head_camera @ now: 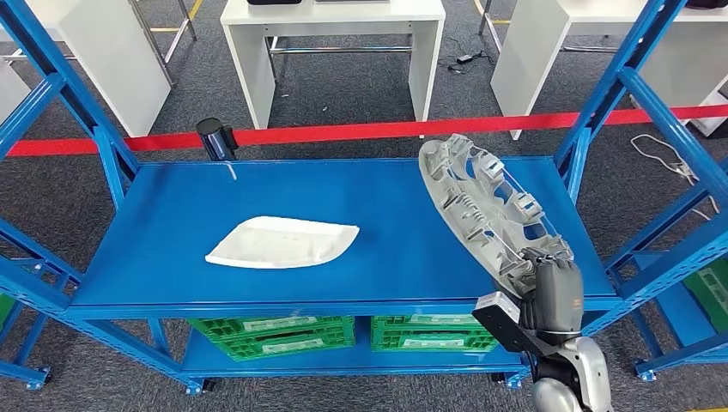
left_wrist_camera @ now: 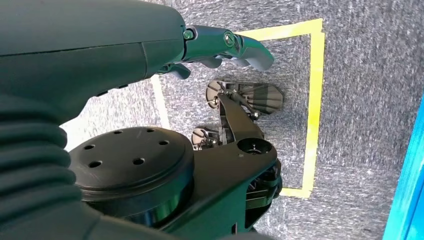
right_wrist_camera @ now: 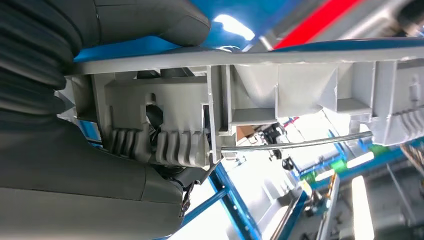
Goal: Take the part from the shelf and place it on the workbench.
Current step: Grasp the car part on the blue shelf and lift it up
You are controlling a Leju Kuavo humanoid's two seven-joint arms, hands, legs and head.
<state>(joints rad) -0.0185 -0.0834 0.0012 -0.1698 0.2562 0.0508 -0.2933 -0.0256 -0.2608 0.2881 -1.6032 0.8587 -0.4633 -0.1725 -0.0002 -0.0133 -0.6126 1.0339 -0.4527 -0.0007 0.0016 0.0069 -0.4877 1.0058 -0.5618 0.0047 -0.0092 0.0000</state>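
Note:
A long grey ribbed plastic part (head_camera: 489, 202) is held up, tilted, over the right side of the blue shelf (head_camera: 172, 215). My right hand (head_camera: 554, 292) grips its near end at the shelf's front right corner. The right wrist view shows that same part (right_wrist_camera: 260, 95) close up, with my right hand (right_wrist_camera: 150, 22) wrapped around its end. A flat white part (head_camera: 283, 242) lies on the shelf left of the middle. My left hand (left_wrist_camera: 220, 45) hangs over the floor, fingers open and holding nothing.
The blue rack's slanted posts (head_camera: 631, 94) flank the shelf. Green crates (head_camera: 275, 335) sit on the level below. A red barrier tape (head_camera: 343, 133) with a black post (head_camera: 215, 137) runs behind. White tables (head_camera: 335, 43) stand farther back. Yellow floor tape (left_wrist_camera: 315, 100) lies under my left hand.

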